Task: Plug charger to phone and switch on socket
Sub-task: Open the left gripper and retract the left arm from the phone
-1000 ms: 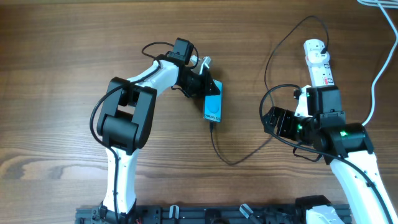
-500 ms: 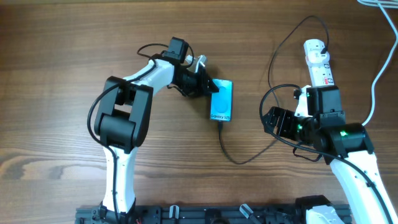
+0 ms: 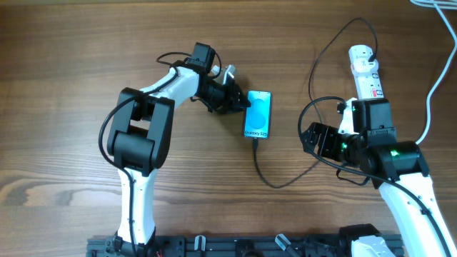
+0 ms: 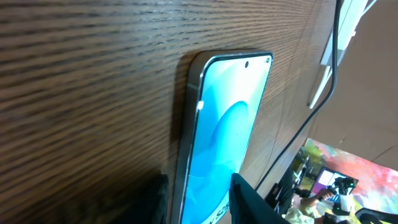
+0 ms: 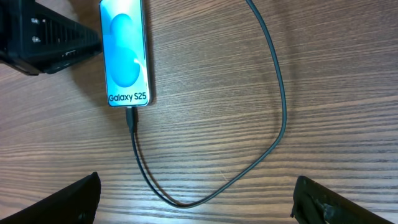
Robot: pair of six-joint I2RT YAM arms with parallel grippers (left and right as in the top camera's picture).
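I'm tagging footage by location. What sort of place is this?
Probably a robotics lab bench: left arm and right arm mounted at a wooden table, with a phone, charger and socket laid out as props.

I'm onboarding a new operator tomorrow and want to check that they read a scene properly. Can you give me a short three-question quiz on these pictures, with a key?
1. True or false: the charger meets the phone at the end bearing the white text strip.
2. Which sits right beside the phone? A) the left gripper B) the right gripper C) the socket
3. Fill in: the right gripper's jaws stand ____, with nothing between them.

Key: 1 true; 2 A; 3 open.
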